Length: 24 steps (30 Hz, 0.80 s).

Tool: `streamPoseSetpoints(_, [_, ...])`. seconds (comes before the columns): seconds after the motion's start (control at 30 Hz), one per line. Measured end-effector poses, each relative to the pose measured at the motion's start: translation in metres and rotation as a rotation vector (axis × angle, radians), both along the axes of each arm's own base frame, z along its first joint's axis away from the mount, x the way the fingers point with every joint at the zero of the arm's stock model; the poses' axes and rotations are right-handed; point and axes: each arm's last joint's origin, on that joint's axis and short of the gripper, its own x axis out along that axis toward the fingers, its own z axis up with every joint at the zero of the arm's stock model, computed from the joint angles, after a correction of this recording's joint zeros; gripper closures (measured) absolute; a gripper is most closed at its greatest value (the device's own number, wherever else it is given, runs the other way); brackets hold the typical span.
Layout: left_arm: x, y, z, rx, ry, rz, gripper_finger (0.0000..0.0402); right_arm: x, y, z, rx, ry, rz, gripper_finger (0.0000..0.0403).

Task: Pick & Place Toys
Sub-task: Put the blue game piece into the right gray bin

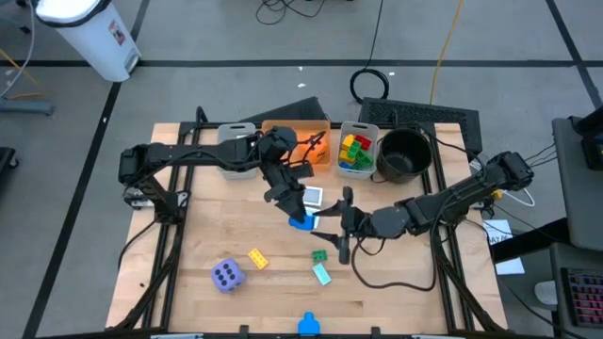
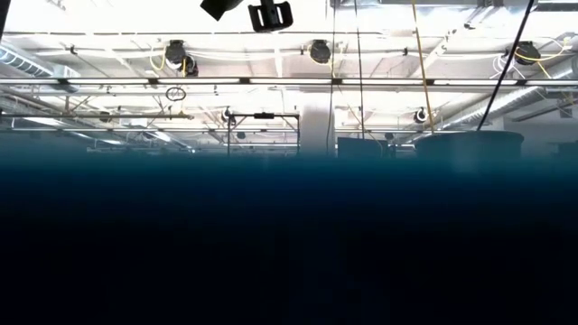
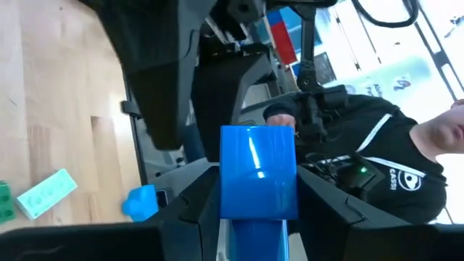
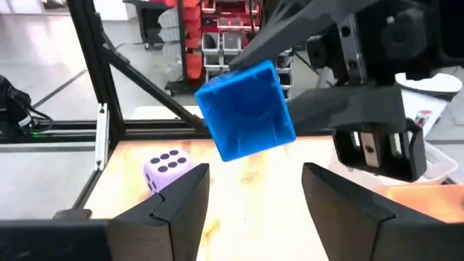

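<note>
My left end effector (image 1: 300, 219) is clamped on a blue brick (image 3: 257, 172), held up off the bench (image 1: 188, 254) near its middle. In my left wrist view the brick sits squarely between my two fingers (image 3: 190, 203). My right end effector (image 1: 332, 229) hovers just beside it with its fingers spread apart and nothing between them; from the right wrist view the blue brick hangs directly ahead of that gap, so I judge this to be a hand-over in midair, or at least the two arms meeting over the same piece.

As for progress, the task looks partly done. The grey bin (image 1: 358, 151) at the back already holds a heap of red, yellow and green bricks (image 1: 354, 151), and the orange bin (image 1: 301, 141) next to it has something in it, though I cannot make out what. The black bowl (image 1: 405, 155) stands at the back right.

Plenty is left on the bench: the purple die (image 1: 227, 275) near the front left, a yellow brick (image 1: 257, 258) just beside it, a green brick (image 1: 321, 255) and a pale teal brick (image 1: 322, 274) near the centre, a picture card (image 1: 312, 197) close behind my left end effector, and another blue piece (image 1: 308, 326) at the front edge. I do not see the orange die.
</note>
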Motion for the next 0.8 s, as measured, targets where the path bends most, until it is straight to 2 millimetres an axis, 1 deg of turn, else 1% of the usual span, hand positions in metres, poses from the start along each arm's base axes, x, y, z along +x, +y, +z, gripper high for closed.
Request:
streamPoseSetpoints(0.07, [0.0002,-0.0002,0.0003,-0.002,0.001,0.002,0.0264,0.0001,0.0001,0.0006,-0.012,-0.005,0.003,0.0193])
streamPoseSetpoints(0.23, [0.0005,0.0000,0.0003,0.004,0.000,0.014,0.0236,0.0004,0.0002,0.0029,-0.024,-0.026,0.006,0.0193])
streamPoseSetpoints(0.3, [0.0006,0.0000,0.0003,0.004,0.000,0.015,0.0239,0.0005,0.0001,0.0029,-0.035,-0.026,0.007,0.0193])
streamPoseSetpoints(0.43, [0.0006,0.0000,0.0003,0.004,0.000,0.015,0.0263,0.0006,-0.0001,0.0030,-0.058,-0.024,0.010,0.0193])
streamPoseSetpoints(0.57, [0.0006,0.0001,0.0003,0.004,0.000,0.016,0.0264,0.0006,-0.0001,0.0039,-0.078,-0.031,0.013,0.0193])
streamPoseSetpoints(0.73, [0.0020,0.0005,-0.0014,0.008,0.008,0.031,0.0238,0.0011,0.0000,0.0081,-0.106,-0.070,0.013,0.0193])
streamPoseSetpoints(0.8, [0.0027,0.0006,-0.0024,0.009,0.012,0.034,0.0236,0.0019,-0.0017,0.0093,-0.122,-0.080,0.009,0.0193])
